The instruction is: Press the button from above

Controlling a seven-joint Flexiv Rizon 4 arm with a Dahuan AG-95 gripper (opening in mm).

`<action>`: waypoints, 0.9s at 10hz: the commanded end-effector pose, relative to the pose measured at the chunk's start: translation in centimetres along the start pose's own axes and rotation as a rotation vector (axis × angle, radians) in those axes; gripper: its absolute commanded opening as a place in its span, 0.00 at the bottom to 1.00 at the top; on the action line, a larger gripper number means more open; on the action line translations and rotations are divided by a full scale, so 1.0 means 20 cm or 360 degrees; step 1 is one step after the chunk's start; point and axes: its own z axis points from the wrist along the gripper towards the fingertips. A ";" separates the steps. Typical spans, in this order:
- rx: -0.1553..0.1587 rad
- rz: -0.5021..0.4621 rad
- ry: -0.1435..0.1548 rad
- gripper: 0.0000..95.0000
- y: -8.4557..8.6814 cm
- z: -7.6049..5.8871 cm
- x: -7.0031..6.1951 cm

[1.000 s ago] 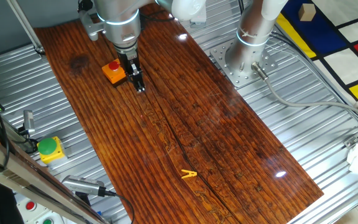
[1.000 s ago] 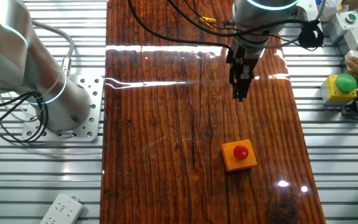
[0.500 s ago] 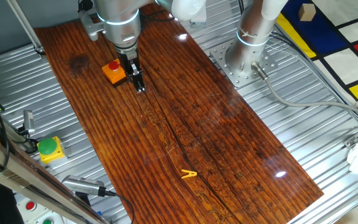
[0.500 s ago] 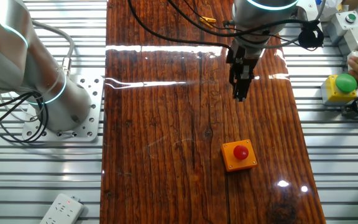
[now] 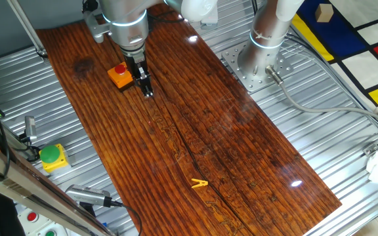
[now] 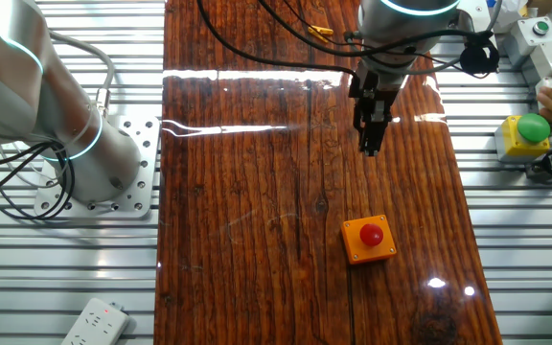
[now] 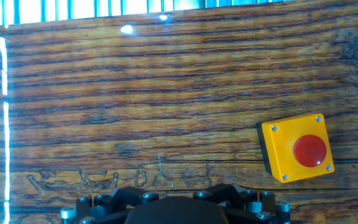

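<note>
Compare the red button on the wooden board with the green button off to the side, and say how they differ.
The red button has a small, low red cap; the green button has a bigger, domed green cap. The red button sits on an orange box on the wooden board; the green button sits on a yellow box on the ribbed metal surface beside the board. Both are round push-buttons on square boxes, and neither is touched by the end effector.

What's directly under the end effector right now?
Bare wooden table lies under the end effector. The button sits off to one side, uncovered. The fingertips themselves are hidden in the hand view.
</note>
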 end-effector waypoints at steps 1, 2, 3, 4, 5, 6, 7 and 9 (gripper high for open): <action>0.0001 0.0000 0.0001 1.00 0.00 0.00 0.00; -0.0381 0.0102 -0.0019 0.00 0.00 0.00 0.00; -0.0373 0.0108 -0.0017 0.00 0.00 0.00 0.00; -0.0370 0.0111 -0.0016 0.00 0.00 0.00 0.00; -0.0369 0.0105 -0.0016 0.00 0.00 0.00 0.00; -0.0369 0.0107 -0.0016 0.00 0.00 -0.01 0.00; -0.0363 0.0107 -0.0012 0.00 0.00 -0.01 0.00; -0.0352 0.0122 -0.0013 0.00 0.00 -0.01 0.00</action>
